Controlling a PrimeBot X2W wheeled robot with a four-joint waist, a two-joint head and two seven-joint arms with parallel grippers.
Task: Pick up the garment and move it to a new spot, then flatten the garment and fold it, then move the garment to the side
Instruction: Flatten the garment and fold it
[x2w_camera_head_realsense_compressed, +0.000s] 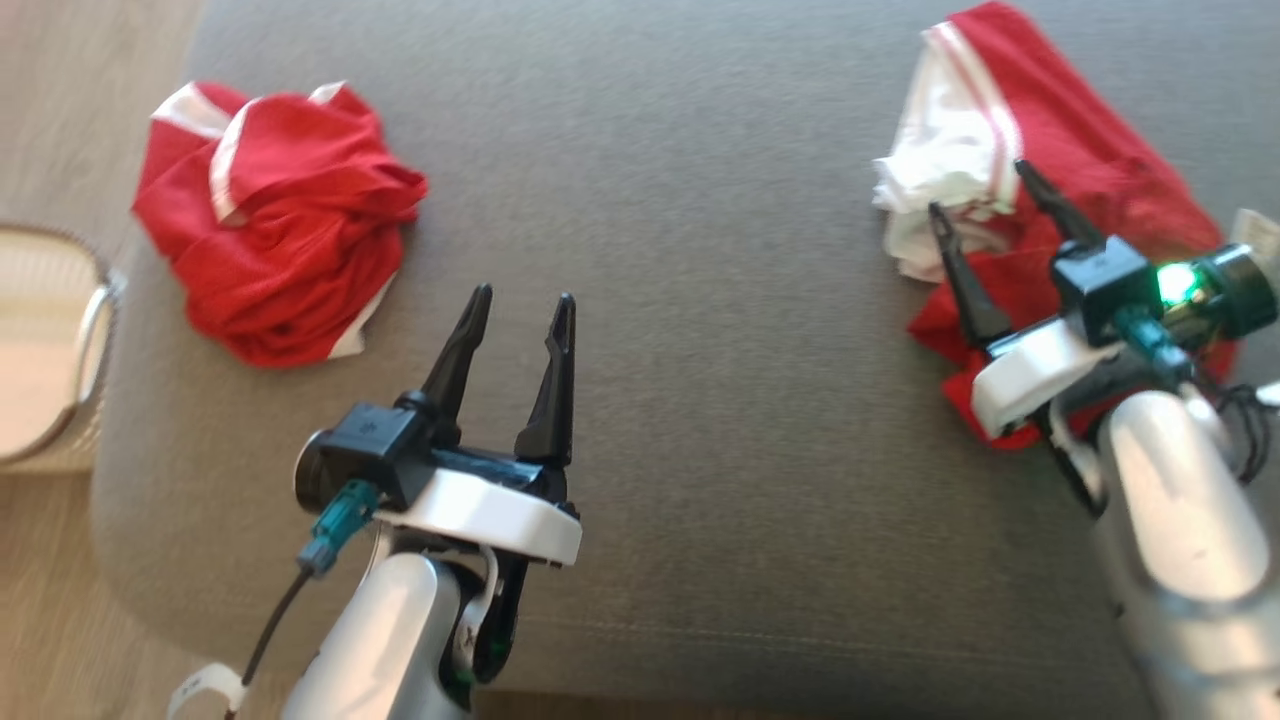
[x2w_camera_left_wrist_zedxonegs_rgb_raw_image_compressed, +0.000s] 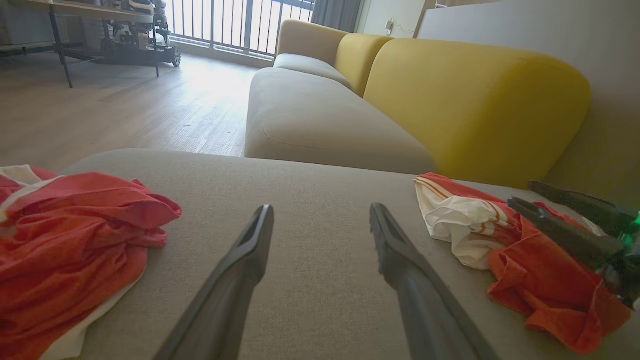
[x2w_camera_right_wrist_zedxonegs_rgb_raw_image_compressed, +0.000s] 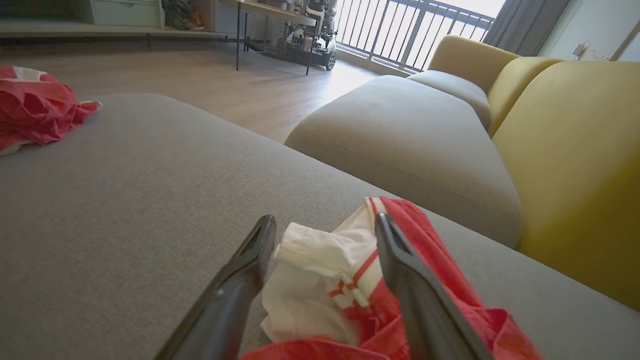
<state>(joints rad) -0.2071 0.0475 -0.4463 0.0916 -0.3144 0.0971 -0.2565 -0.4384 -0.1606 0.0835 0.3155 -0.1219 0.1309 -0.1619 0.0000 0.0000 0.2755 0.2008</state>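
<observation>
Jaws: both pairs being held spread, nothing gripped | right gripper (x2w_camera_head_realsense_compressed: 978, 187) being poised over crumpled red-and-white mesh garment (x2w_camera_head_realsense_compressed: 1090, 130) lying at right of flat grey fabric cushion (x2w_camera_head_realsense_compressed: 700, 200), likely for pickup | left gripper (x2w_camera_head_realsense_compressed: 526, 294) being held above bare cushion, near second crumpled red garment (x2w_camera_head_realsense_compressed: 280, 230).

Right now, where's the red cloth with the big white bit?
Head view, right side of the grey cushion: the cloth lies under the right gripper, opposite the other garment.

Right gripper (x2w_camera_right_wrist_zedxonegs_rgb_raw_image_compressed: 325, 220), jaws wide, over red-white garment (x2w_camera_right_wrist_zedxonegs_rgb_raw_image_compressed: 320, 280) near ottoman (x2w_camera_right_wrist_zedxonegs_rgb_raw_image_compressed: 125, 200) edge facing sofa (x2w_camera_right_wrist_zedxonegs_rgb_raw_image_compressed: 565, 150); second garment (x2w_camera_right_wrist_zedxonegs_rgb_raw_image_compressed: 35, 107), far left edge.
</observation>
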